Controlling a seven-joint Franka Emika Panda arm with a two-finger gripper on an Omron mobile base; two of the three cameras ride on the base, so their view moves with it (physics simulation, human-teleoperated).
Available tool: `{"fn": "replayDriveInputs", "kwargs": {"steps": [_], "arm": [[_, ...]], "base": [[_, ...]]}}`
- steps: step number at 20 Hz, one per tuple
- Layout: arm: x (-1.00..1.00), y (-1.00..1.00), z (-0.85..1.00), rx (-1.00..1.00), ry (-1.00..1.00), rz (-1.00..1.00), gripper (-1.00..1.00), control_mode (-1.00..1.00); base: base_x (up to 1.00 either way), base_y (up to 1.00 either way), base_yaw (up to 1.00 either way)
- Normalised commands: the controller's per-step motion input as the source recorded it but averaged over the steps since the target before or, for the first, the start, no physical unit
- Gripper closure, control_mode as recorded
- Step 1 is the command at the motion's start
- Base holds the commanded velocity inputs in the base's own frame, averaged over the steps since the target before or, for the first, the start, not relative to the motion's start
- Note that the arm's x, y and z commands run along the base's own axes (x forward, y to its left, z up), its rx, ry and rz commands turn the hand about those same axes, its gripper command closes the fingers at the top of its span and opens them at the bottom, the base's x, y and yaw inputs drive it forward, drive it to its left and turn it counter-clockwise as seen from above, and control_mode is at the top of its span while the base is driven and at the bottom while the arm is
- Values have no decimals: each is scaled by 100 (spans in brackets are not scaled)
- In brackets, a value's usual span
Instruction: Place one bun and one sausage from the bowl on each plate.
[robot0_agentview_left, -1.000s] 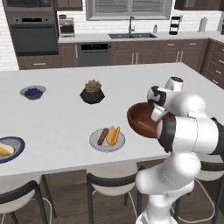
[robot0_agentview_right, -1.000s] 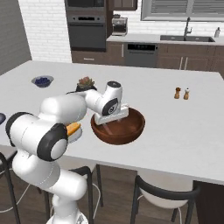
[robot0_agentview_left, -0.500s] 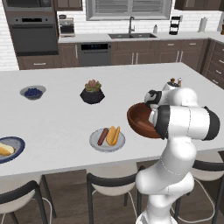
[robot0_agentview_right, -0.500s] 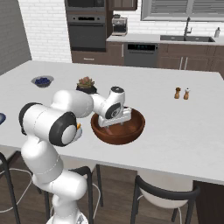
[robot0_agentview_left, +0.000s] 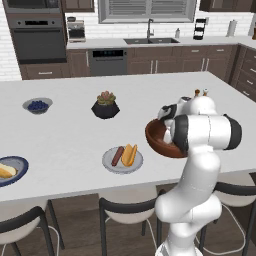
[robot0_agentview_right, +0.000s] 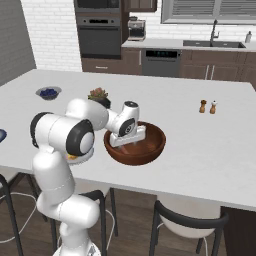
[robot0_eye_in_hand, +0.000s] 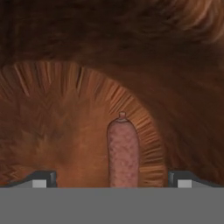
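Sausage (robot0_eye_in_hand: 123, 153) lies on the bowl (robot0_eye_in_hand: 57, 109) floor in the hand view, at six o'clock, between the jaws, which stand wide apart and clear of it. Left base view: grey plate (robot0_agentview_left: 122, 160) carries a sausage and bun; blue-rimmed plate (robot0_agentview_left: 11, 171) at nine o'clock holds a bun (robot0_agentview_left: 5, 171). Right base view: the gripper (robot0_agentview_right: 128, 141) reaches into the bowl on the bench (robot0_agentview_right: 210, 145).

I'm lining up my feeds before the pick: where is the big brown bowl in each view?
Left base view: bowl right of centre, partly behind the arm.
Right base view: bowl at centre, the hand reaching into it.
Hand view: the bowl's inside, with a sausage on its floor.
Shared landmark: plant pot.
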Motion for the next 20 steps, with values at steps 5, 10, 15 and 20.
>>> {"fn": "replayDriveInputs", "kwargs": {"steps": [5,10,15,20], "arm": [[24,39,-33,0,8,-14,-100,-100],[4,26,-39,0,9,-14,-100,-100],[7,21,-79,0,7,-13,-100,-100],[25,14,-37,0,0,-12,-100,-100]], "base": [[0,0,0],[0,0,0],[0,0,0],[0,0,0]]}}
